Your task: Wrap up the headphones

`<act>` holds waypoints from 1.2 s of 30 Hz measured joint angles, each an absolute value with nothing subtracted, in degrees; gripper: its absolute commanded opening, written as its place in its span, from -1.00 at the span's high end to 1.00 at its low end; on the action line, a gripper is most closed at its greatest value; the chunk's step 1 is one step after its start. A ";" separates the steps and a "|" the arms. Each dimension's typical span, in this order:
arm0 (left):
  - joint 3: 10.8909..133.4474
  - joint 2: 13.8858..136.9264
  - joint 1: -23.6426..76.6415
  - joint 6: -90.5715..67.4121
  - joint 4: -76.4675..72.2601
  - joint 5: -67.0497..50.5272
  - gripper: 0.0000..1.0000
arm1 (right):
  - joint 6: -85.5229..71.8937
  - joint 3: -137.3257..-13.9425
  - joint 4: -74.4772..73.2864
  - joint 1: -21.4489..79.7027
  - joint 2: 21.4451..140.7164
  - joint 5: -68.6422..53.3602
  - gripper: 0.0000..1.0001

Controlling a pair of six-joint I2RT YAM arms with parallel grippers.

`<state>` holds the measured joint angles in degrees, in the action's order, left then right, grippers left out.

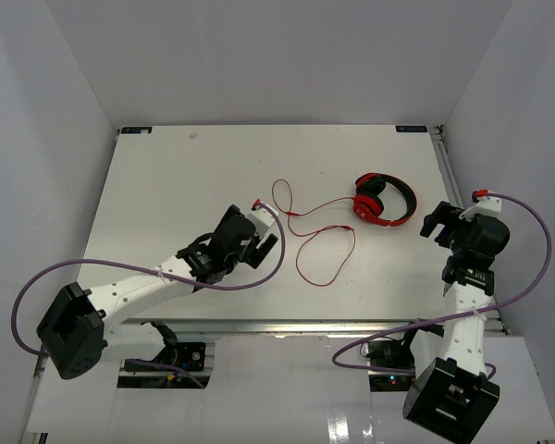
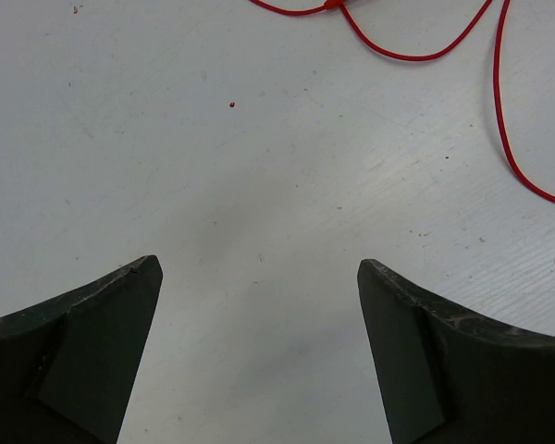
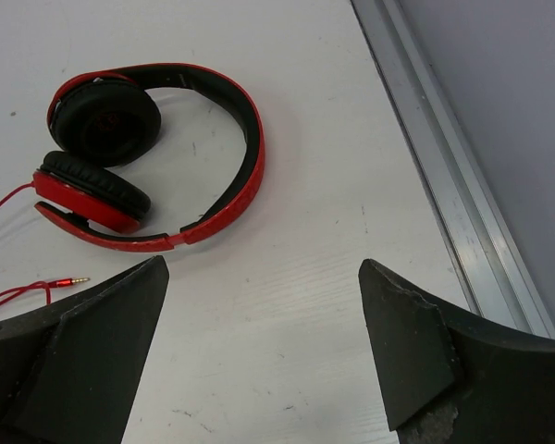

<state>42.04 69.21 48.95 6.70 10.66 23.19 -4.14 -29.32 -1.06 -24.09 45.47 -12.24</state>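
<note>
Our left fingers (image 2: 92, 333) stand spread wide with nothing between them, over bare white tabletop (image 2: 240, 157). Just beyond them to the far right run loops of the thin red cable (image 2: 416, 58). Our right fingers (image 3: 83, 361) are spread just as wide and also hold nothing. They point at the headphones (image 3: 245, 157), which lie apart from them on the far right part of the tabletop, not far from the metal rail (image 3: 453, 185) along its right edge.

The headphones lie flat on their side, the two earcups close together at the left end and the black-lined band arching away to the right. The cable wanders left and nearer across the tabletop, and its plug (image 3: 72, 280) lies near the earcups.

We judge the headphones light, with a stiff, slightly springy band and soft pads. The band's open arch looks like the best hold for the right fingers. The cable seems limp, thin and likely slippery, and it lies flat. We would pinch it at the plug or where a loop lifts a little.
</note>
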 measured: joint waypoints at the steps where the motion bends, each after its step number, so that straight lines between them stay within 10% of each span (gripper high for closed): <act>1: 42.04 69.21 48.95 6.68 10.66 23.12 -0.96 | -4.12 -29.32 -1.06 -24.16 45.47 -12.59 -0.80; 11: 42.04 69.10 48.95 6.61 10.68 22.66 -0.96 | 14.91 -32.23 -8.39 -23.89 48.40 -32.08 -0.80; 19: 42.04 68.77 48.95 6.61 10.68 22.03 -0.96 | 16.81 -49.31 -12.04 -20.40 67.30 -23.53 -0.99; 36: 42.04 67.76 48.95 6.67 10.68 21.77 -0.96 | 3.54 -70.35 -15.45 -14.15 102.84 -9.46 -0.36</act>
